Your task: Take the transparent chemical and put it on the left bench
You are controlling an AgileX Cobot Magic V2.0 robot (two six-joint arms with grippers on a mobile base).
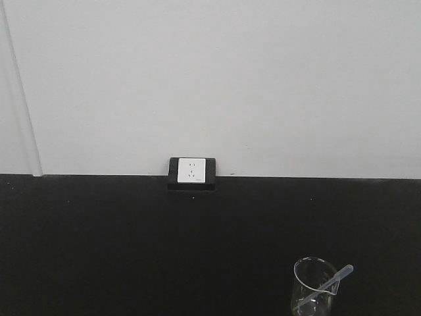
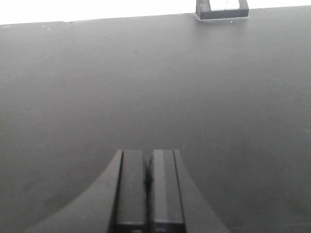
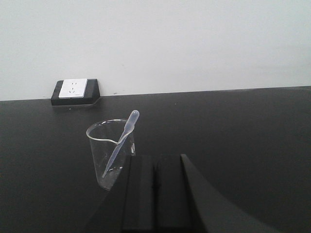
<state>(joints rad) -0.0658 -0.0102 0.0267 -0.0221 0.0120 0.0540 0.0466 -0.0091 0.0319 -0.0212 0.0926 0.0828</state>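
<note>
The transparent chemical (image 3: 122, 140) is a slender clear dropper stick. It leans inside a clear glass beaker (image 3: 99, 162) with its bulb end up over the spout. It also shows at the bottom right of the front view (image 1: 334, 280), in the beaker (image 1: 306, 293). My right gripper (image 3: 155, 162) is shut and empty, just right of and nearer than the beaker. My left gripper (image 2: 148, 158) is shut and empty over bare black bench, with no beaker in its view. Neither gripper shows in the front view.
The black bench (image 1: 131, 243) runs to a white wall. A white socket in a black housing (image 1: 191, 172) stands at the back edge; it also shows in the right wrist view (image 3: 74, 91) and the left wrist view (image 2: 222, 8).
</note>
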